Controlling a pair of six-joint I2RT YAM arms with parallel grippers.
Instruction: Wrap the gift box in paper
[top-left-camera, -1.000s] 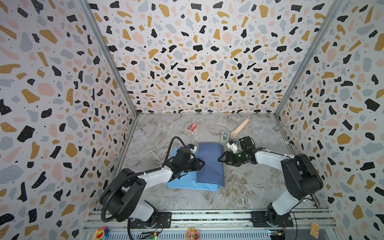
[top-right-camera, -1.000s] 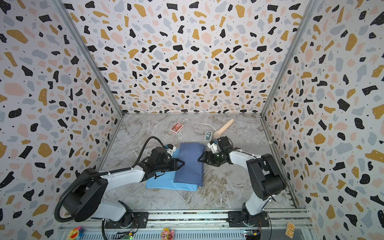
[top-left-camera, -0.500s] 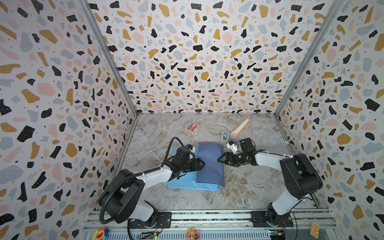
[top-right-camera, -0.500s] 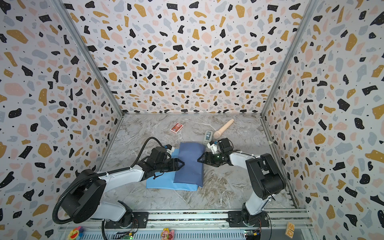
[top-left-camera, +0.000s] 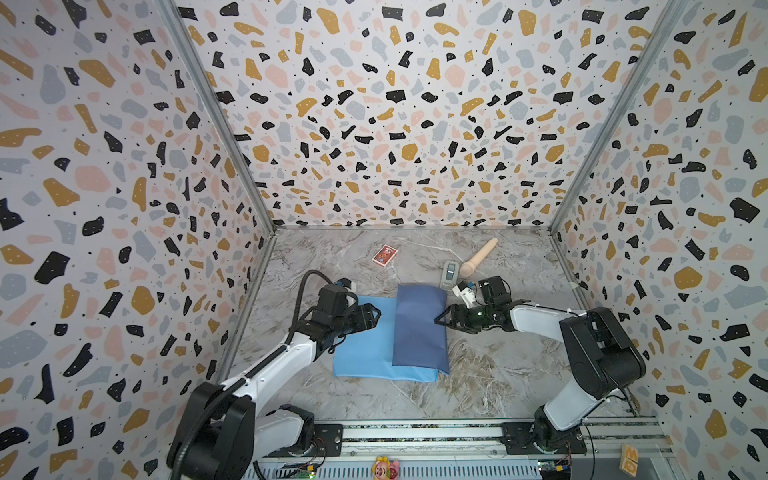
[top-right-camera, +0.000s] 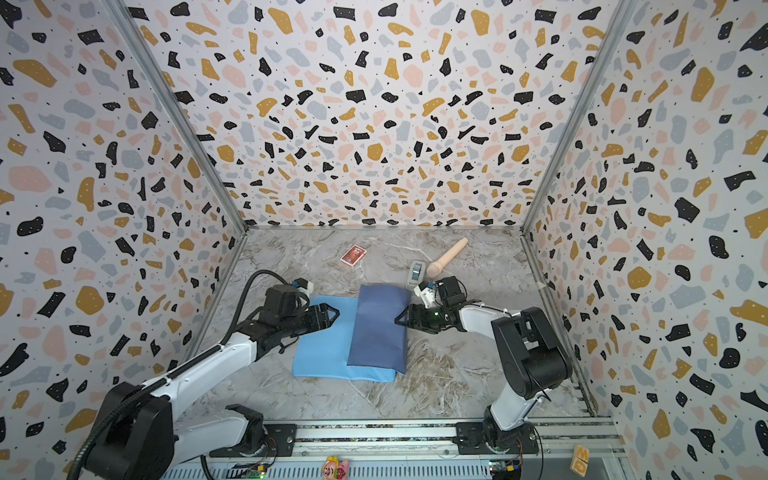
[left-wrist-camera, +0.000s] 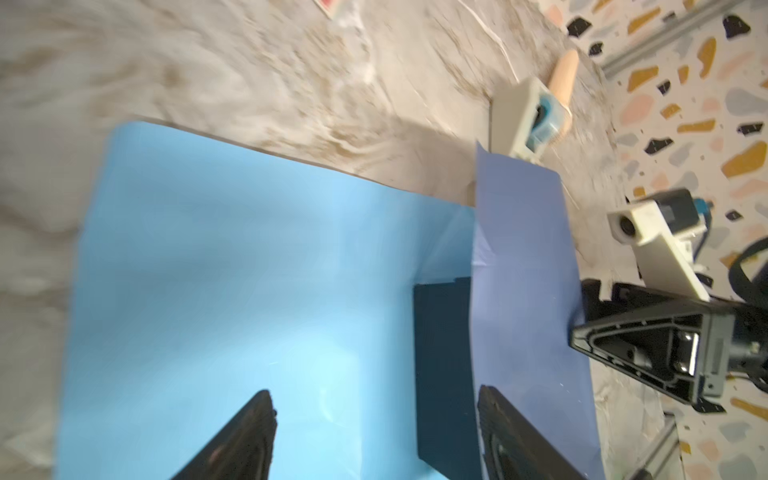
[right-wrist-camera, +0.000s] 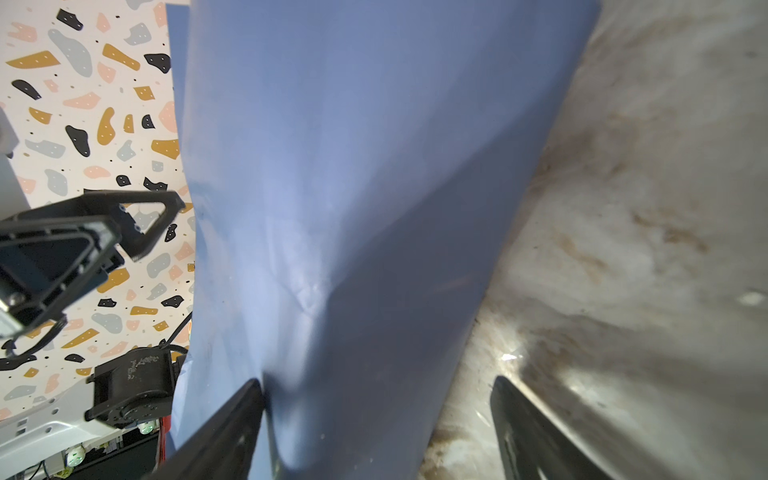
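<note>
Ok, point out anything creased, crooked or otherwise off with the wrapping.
The paper has a small crumpled dent in its folded-over darker flap, just ahead of the right gripper. The flap bulges loosely and leaves one side of the gift box bare.

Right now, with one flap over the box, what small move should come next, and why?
Probably bring the open left jaws to the free light-blue edge of the paper, to fold it over: the gift box shows bare there.

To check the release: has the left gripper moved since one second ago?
Yes. The left gripper has drawn back leftward, away from the folded flap of the paper, which lies unmoved; its jaws are open.
</note>
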